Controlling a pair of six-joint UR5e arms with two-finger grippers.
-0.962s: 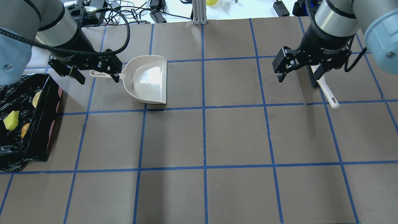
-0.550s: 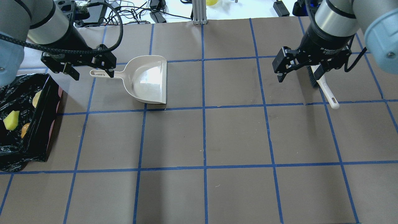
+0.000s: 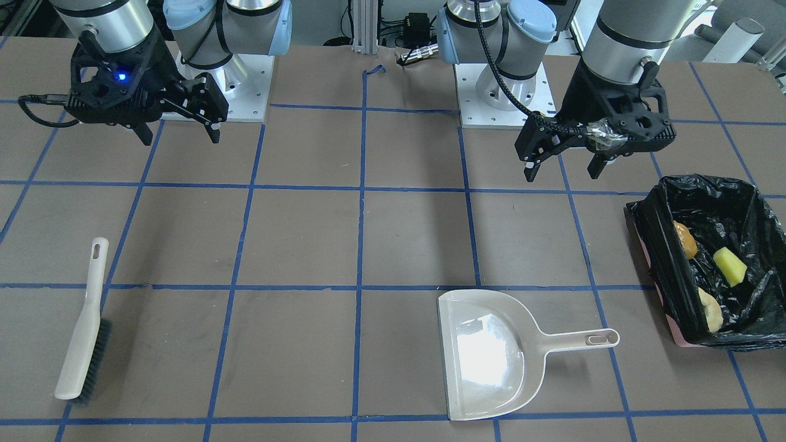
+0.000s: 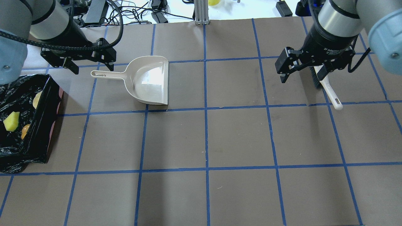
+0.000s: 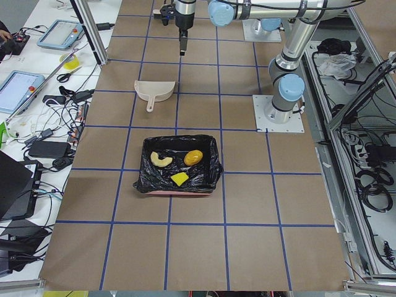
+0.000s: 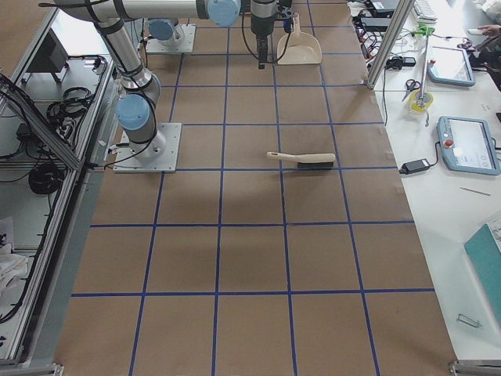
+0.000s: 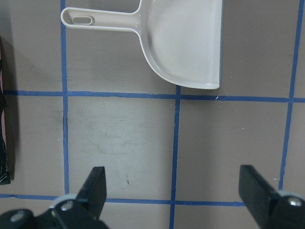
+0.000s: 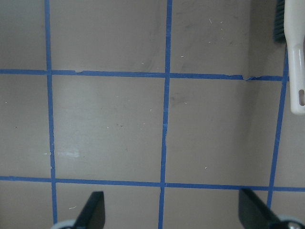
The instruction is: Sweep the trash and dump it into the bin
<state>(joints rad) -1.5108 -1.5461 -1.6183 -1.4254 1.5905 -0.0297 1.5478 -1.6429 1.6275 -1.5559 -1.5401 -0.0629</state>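
Observation:
The bin (image 4: 42, 119), lined with a black bag, stands at the table's left edge. It also shows in the front view (image 3: 669, 245) and the left view (image 5: 143, 179). In it lie the golden-brown lump (image 3: 686, 239), the yellow sponge piece (image 3: 729, 266) and the pale wedge (image 3: 709, 309). The beige dustpan (image 4: 147, 80) lies flat and empty, handle toward the bin. My left gripper (image 4: 93, 69) hangs open and empty high over bare table, on my side of the dustpan. My right gripper (image 4: 301, 80) is open and empty high over bare table, on my side of the brush (image 4: 326, 88), which lies on the table.
Blue tape lines grid the brown table (image 4: 238, 138). Cables and devices lie beyond the far edge (image 4: 141, 12). The dustpan shows in the left wrist view (image 7: 181, 43), and the brush handle in the right wrist view (image 8: 295, 71).
My left gripper has shifted a little, high over the table. The dustpan, the brush and the right arm have not moved.

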